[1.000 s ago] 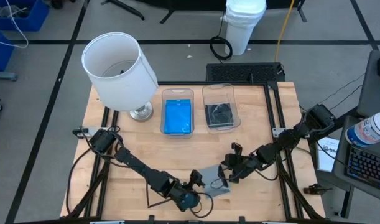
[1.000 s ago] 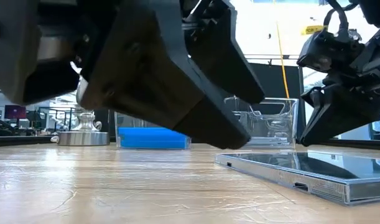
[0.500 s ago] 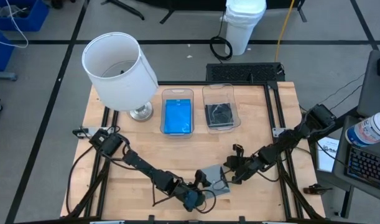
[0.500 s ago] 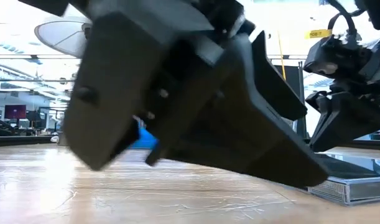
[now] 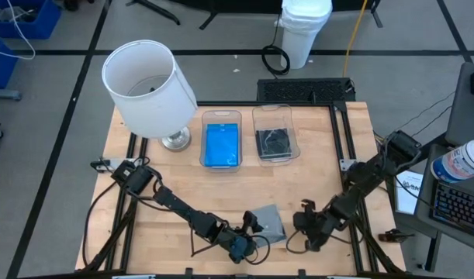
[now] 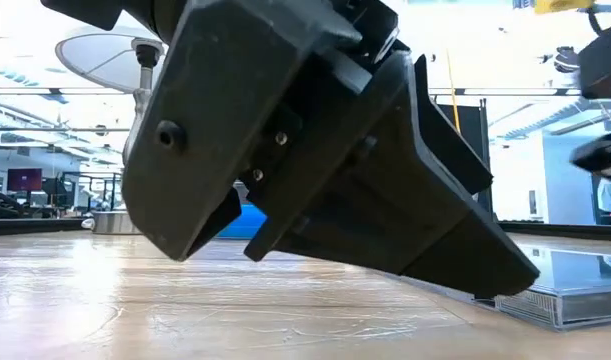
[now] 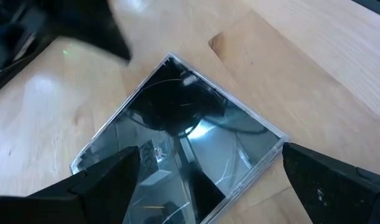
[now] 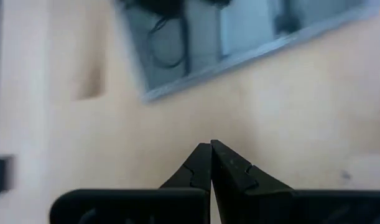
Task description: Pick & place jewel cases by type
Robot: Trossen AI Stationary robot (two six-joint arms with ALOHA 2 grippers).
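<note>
A clear jewel case with dark grey insides [image 5: 268,223] lies flat on the table near its near edge; it also shows in the left wrist view [image 7: 177,130] and the low view [image 6: 570,298]. My left gripper [image 5: 255,232] is open just left of it, its fingers [image 7: 109,180] spread to either side of the case's near corner. Whether they touch the case does not show. My right gripper [image 5: 305,231] is shut, to the right of the case and apart from it; it hangs over bare wood [image 8: 211,149]. Blue cases [image 5: 221,145] and dark cases [image 5: 274,143] lie in two bins.
Two clear bins [image 5: 221,118] [image 5: 272,110] stand side by side at the table's far middle. A lamp with a white shade [image 5: 150,87] stands at the far left. Bare wood lies between the bins and the case. My left gripper [image 6: 315,150] fills most of the low view.
My right gripper has drawn back from the case's right side toward the table's near right corner. My left gripper has moved a little toward the case and come down beside it. The case has stayed where it was.
</note>
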